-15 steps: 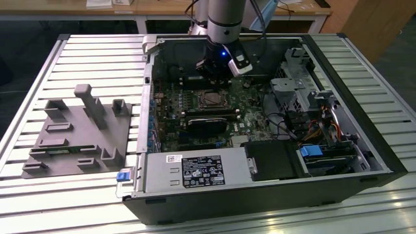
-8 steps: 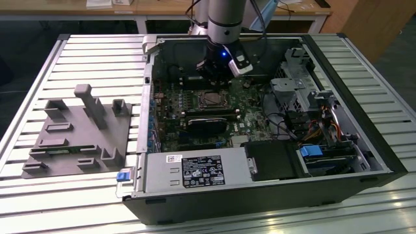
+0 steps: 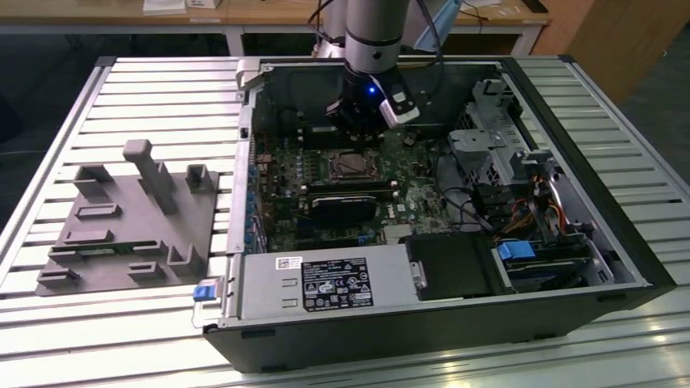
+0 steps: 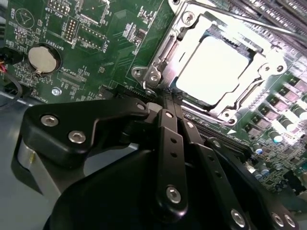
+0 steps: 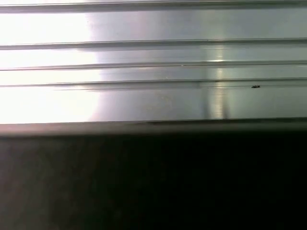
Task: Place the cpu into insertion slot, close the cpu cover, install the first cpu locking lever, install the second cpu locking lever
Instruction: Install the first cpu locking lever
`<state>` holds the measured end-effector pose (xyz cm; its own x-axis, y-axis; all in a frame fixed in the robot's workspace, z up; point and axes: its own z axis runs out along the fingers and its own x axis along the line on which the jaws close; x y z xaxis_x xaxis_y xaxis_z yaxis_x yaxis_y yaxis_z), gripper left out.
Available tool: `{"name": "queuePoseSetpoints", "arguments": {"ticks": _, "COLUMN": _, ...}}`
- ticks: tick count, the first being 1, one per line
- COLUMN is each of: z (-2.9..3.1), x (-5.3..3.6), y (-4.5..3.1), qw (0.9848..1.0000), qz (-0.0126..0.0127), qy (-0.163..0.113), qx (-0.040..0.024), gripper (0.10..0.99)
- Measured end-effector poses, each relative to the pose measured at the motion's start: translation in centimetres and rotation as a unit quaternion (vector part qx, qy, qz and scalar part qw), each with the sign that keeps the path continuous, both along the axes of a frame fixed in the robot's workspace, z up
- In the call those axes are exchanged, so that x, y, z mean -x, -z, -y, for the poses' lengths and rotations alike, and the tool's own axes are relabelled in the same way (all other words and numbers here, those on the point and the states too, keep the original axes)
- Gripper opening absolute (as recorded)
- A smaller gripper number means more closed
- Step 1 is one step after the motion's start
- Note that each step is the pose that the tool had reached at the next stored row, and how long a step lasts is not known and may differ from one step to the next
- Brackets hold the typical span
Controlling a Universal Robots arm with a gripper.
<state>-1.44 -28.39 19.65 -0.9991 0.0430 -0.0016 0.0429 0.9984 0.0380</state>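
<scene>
A grey moulded fixture block [image 3: 128, 222] with upright posts and rectangular pockets is seen on the ribbed aluminium tabletop [image 3: 65, 121], near the edge at the exterior view's left. Beside it, toward the exterior view's right, an open black computer case [image 3: 603, 242] is laid on its side, with a silvery power supply box [image 3: 323, 284] at its near edge and a green motherboard [image 3: 291, 174] on its floor.

The arm [image 3: 372, 32], a smooth grey cylinder, is lowered into the case from the far edge. The gripper [image 3: 354, 128] is held just above the board, close to the far side of the socket [image 3: 353, 164].

In the second wrist view, a round silvery coin battery [image 4: 42, 57] is noted on the glossy green board. The black, matte gripper linkage [image 4: 168, 158] is studded with bright screw heads; its fingertips converge to a narrow point at the socket's edge, the jaws drawn together with nothing seen between them.

The cpu [image 4: 213, 69] is seated in the insertion slot, its flat pale metal top strongly lit. The cpu cover [image 4: 180, 50], a thin silvery stamped frame, is lying down around the chip. Whether the locking levers are latched cannot be told.

In the first wrist view, ridged brushed-metal slats [image 5: 153, 72] are recorded above a dark band.
</scene>
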Motion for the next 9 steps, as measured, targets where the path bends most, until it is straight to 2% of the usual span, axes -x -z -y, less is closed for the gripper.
{"name": "queuePoseSetpoints", "arguments": {"ticks": 4, "z": 0.00, "x": 0.01, "y": -0.11, "qw": 1.0000, "qz": -0.0001, "qy": 0.000, "qx": -0.0050, "gripper": 0.106}}
{"name": "queuePoseSetpoints", "arguments": {"ticks": 9, "z": 0.00, "x": 0.01, "y": -1.13, "qw": 1.0000, "qz": -0.0003, "qy": 0.000, "qx": -0.0047, "gripper": 0.106}}
